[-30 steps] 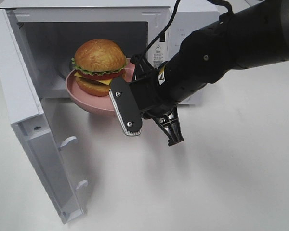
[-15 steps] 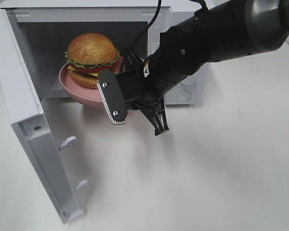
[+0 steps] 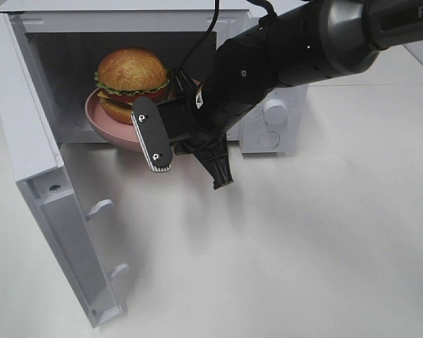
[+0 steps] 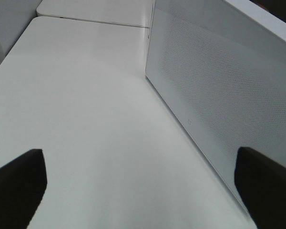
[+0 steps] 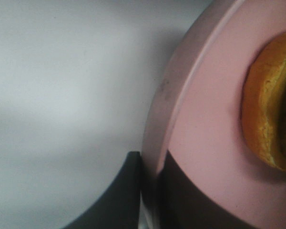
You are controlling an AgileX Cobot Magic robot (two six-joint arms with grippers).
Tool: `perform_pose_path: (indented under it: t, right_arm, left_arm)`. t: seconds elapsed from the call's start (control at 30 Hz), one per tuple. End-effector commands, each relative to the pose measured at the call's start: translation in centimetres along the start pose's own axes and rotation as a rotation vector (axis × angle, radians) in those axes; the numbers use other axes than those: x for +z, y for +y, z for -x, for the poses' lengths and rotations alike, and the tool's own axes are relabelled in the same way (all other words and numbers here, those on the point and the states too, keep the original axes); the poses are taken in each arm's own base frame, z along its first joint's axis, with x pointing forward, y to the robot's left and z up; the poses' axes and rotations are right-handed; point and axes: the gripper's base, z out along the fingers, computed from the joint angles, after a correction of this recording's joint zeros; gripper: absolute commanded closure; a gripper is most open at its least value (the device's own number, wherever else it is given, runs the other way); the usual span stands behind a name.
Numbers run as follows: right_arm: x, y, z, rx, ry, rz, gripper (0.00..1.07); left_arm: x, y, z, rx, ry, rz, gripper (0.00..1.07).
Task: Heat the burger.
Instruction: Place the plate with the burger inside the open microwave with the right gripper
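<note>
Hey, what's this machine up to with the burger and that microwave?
The robot's right gripper is clamped on the rim of a pink plate that carries the burger, holding it in the mouth of an open microwave. The plate is partly inside, and the door stands swung wide. The left gripper is open and holds nothing.

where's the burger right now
The burger sits upper left in the exterior high view, on the pink plate, at the mouth of the open microwave; the right gripper clamps the plate's rim.
</note>
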Motion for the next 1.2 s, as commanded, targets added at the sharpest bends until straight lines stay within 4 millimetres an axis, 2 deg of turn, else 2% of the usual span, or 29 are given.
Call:
perform_pose_path:
  t: [0.03, 0.33, 0.4, 0.73, 1.2]
  right_arm:
    - [-0.2, -2.1, -0.1, 0.019, -0.009, -0.090, 1.07]
    - [1.1, -3.4, 0.0, 0.054, 0.015, -0.075, 1.07]
    - [1.5, -4.3, 0.1, 0.062, 0.014, -0.095, 1.07]
    - [2.9, -6.1, 0.3, 0.096, 0.029, -0.106, 1.07]
    - [4.3, -7.9, 0.4, 0.143, 0.037, -0.141, 1.07]
  left_arm:
    - [-0.1, -0.1, -0.2, -0.005, -0.013, 0.000, 0.07]
    - [-0.1, -0.1, -0.2, -0.005, -0.013, 0.000, 0.07]
    - [-0.1, -0.1, -0.2, -0.005, -0.013, 0.000, 0.07]
    - [-0.1, -0.1, -0.2, -0.005, -0.013, 0.000, 0.07]
    - [-0.1, -0.1, -0.2, -0.005, -0.013, 0.000, 0.07]
